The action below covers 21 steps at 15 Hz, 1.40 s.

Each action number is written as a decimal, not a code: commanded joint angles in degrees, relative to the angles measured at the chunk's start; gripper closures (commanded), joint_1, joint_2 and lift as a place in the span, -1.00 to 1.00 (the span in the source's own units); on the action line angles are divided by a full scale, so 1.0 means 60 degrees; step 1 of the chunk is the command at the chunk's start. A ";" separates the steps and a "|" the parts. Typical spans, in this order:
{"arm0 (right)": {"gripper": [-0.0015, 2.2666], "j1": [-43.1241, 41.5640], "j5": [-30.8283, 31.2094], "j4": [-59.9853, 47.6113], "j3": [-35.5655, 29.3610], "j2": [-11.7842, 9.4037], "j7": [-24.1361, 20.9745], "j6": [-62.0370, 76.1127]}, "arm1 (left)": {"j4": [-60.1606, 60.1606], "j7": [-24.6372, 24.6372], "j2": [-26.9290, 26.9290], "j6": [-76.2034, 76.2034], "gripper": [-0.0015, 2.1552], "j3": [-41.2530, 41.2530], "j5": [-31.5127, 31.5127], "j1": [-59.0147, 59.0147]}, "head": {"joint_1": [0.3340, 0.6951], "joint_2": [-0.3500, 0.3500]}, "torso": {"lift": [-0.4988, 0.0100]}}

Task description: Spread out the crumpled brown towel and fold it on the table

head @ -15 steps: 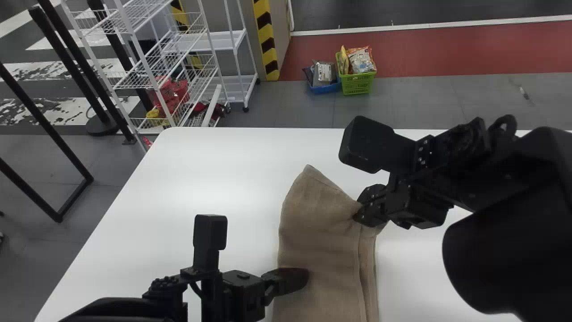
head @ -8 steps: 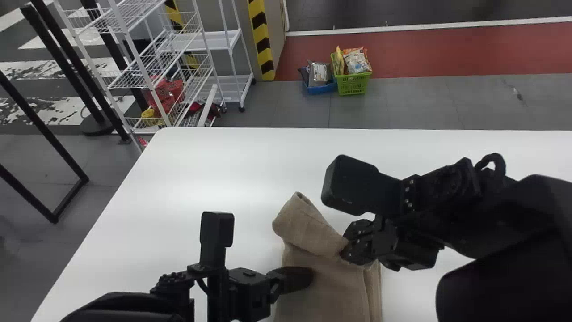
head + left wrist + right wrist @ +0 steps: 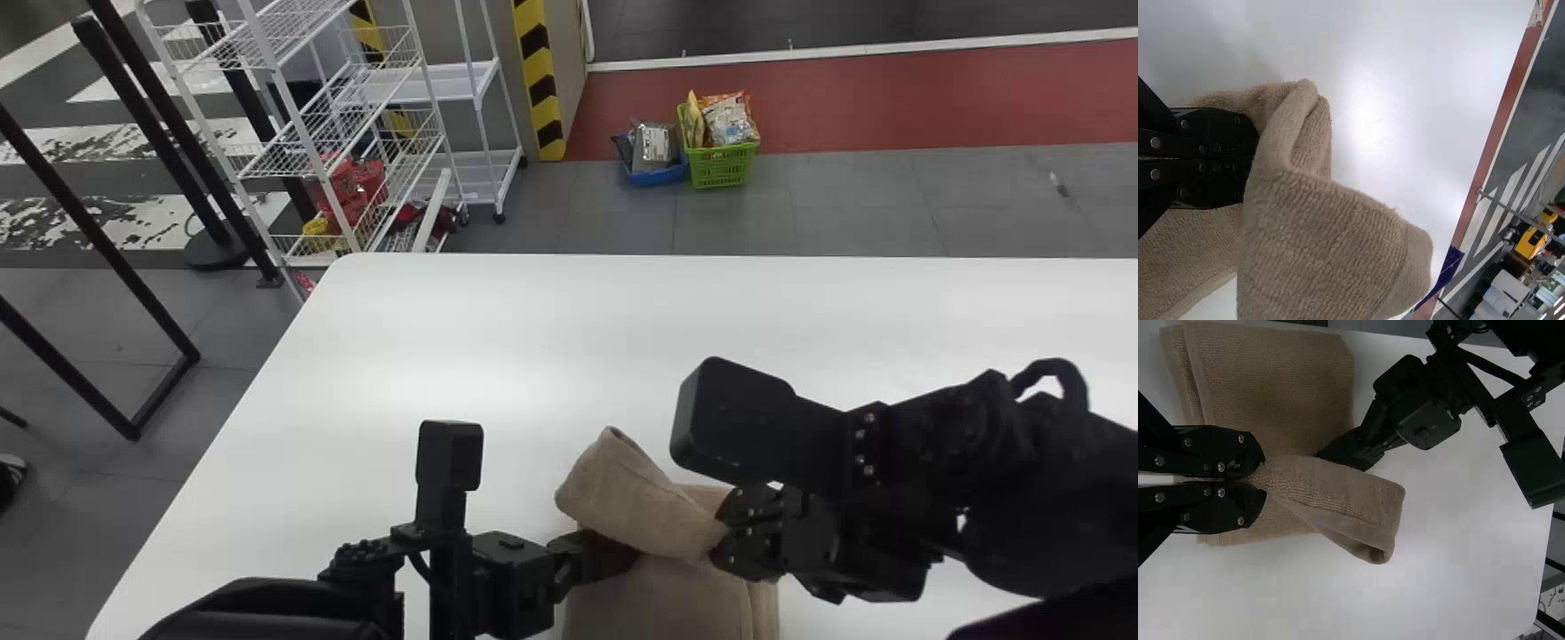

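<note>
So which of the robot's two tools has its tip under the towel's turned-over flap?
The left tool, coming in from the head view's left: the flap partly covers its tip. The right tool pinches the flap instead.

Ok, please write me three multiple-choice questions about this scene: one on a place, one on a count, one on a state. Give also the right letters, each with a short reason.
1. Where is the green basket?
A) On the table
B) On the floor beyond it
C) On a rack shelf

2. How many grippers touch the towel?
A) None
B) One
C) Two

3. How is the towel's far end?
A) Turned back over itself
B) Spread flat
C) Hanging off the far edge

Key:
1 B: the head view shows it past the far edge.
2 C: the left gripper is at the fold, and the right gripper has its jaws closed on the cloth.
3 A: a flap overlaps the lower part.
</note>
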<state>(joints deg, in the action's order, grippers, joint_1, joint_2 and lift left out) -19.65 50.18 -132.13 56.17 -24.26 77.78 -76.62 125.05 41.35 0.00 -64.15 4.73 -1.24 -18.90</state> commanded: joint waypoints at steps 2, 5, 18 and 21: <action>-0.02 -0.0022 0.0191 0.0020 -0.0250 -0.0087 0.0090 0.0033 | 0.0824 0.0330 0.0025 -0.0201 0.82 0.0384 0.0222 -0.0453 | 1.00 0.56 | 0.46; -0.02 -0.0168 0.0191 0.0108 -0.0353 -0.0072 0.0090 0.0062 | 0.1512 0.0872 0.0025 -0.1138 0.82 0.1087 0.0691 -0.0834 | 1.00 0.54 | 0.46; -0.02 -0.0578 0.0308 0.0635 -0.0367 0.0616 0.0090 0.0033 | 0.1307 0.1267 0.0025 -0.1490 0.82 0.1058 0.1013 -0.1171 | 1.00 0.64 | 0.46; -0.02 -0.0622 0.0308 0.0635 -0.0397 0.0631 0.0090 0.0033 | 0.1161 0.1165 0.0025 -0.1490 0.82 0.0941 0.0896 -0.1112 | 1.00 0.63 | 0.46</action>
<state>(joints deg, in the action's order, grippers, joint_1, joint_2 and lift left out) -23.25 52.03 -128.33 53.86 -20.50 77.78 -76.43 132.37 48.36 0.00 -73.09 10.63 4.34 -25.75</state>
